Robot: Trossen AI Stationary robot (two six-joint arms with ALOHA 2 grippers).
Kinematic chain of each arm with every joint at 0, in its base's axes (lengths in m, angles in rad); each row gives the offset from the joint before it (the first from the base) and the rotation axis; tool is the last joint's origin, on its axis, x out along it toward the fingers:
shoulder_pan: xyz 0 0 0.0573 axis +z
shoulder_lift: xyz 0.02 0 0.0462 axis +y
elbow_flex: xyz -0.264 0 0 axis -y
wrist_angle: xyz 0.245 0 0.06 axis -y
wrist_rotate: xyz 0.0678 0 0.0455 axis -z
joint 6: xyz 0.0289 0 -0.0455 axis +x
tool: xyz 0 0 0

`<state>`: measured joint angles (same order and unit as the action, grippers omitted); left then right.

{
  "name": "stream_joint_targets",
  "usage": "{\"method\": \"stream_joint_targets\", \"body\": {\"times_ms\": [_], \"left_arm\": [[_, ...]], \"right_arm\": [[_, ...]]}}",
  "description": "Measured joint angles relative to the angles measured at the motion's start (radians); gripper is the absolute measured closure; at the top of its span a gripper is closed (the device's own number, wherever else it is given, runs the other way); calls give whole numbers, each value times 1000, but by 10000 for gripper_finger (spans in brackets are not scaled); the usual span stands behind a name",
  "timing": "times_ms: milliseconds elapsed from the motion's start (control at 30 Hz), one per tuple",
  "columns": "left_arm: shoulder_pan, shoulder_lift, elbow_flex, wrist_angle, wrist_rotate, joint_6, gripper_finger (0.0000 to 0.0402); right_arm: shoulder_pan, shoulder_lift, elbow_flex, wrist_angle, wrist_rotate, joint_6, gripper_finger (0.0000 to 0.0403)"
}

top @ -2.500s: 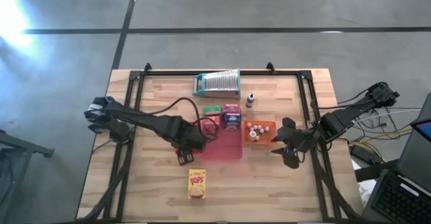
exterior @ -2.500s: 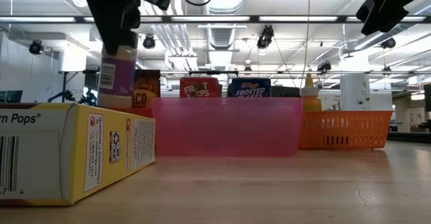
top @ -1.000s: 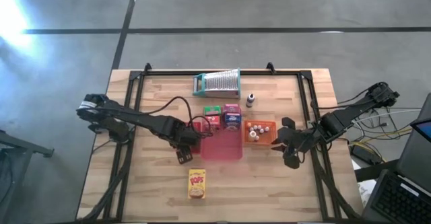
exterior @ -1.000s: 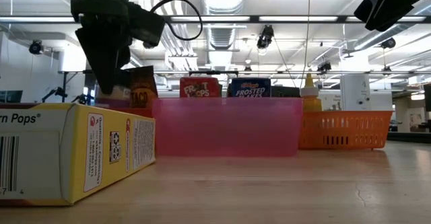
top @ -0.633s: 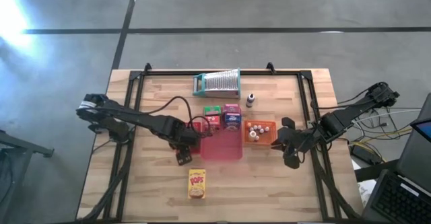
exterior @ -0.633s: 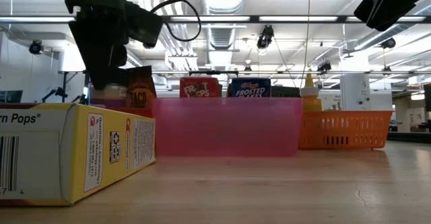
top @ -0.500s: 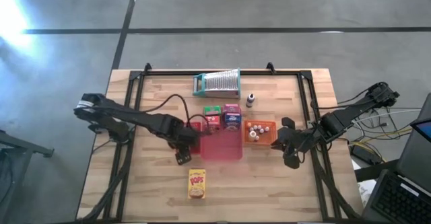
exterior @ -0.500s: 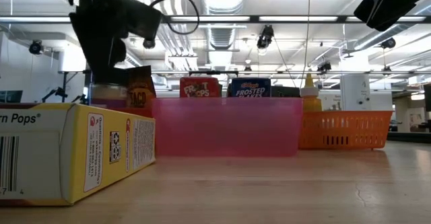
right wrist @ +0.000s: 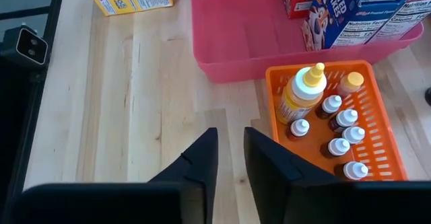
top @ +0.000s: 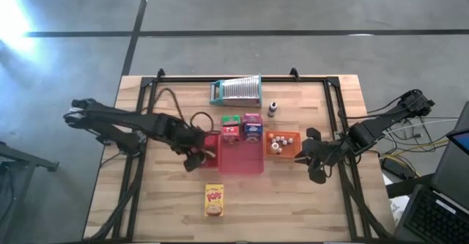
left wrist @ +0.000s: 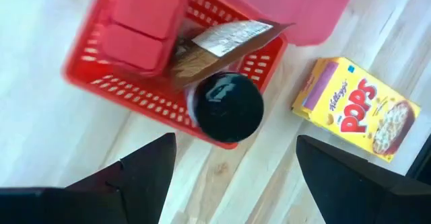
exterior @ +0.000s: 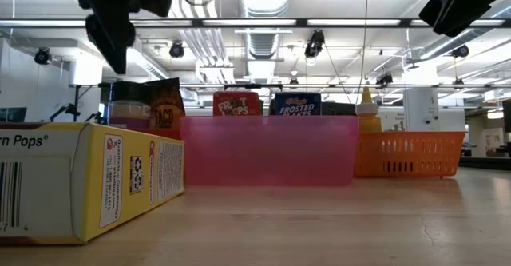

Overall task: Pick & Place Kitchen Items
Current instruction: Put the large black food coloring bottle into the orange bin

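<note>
A placement looks just finished: ahead of the left gripper, whose jaws stand released and empty, a dark-lidded spice jar sits in the red basket. Next likely needs the yellow box beside it. The right gripper waits, jaws nearly clenched.

In the low view the yellow Corn Pops box is cut off at the picture's left edge and hides the lower half of the black-lidded jar and the brown taco packet behind it. The pink bin covers the lower halves of the Froot Loops box and the Frosted Flakes box. Labels on the tiny bottles are too small to read from above.
</note>
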<state>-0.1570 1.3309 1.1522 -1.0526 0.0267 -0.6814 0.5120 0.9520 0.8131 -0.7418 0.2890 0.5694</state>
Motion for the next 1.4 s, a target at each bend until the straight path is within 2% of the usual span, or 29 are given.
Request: {"method": "stream_joint_targets", "body": {"times_ms": [333, 533, 700, 967, 1067, 1200, 1400], "left_arm": [[-45, -169, 0, 11, -142, -119, 90], [-117, -157, 18, 77, -148, -163, 90], [-200, -116, 72, 80, -226, -228, 96], [-278, -66, 106, 76, -318, -275, 99], [-285, -56, 104, 70, -362, -266, 99], [-285, -50, 103, 74, -425, -239, 99], [-285, -50, 103, 77, -466, -212, 99]], "right_arm": [[0, 0, 0, 0, 8, 0, 309], [0, 0, 0, 8, 10, 3, 300], [-1, 0, 0, 25, 17, 3, 292], [-6, 6, 0, 10, 322, 1, 275], [-49, 8, 0, 0, 329, -24, 270], [-166, 6, 0, -34, 329, -23, 265], [-444, 20, -2, -19, 134, -130, 266]]}}
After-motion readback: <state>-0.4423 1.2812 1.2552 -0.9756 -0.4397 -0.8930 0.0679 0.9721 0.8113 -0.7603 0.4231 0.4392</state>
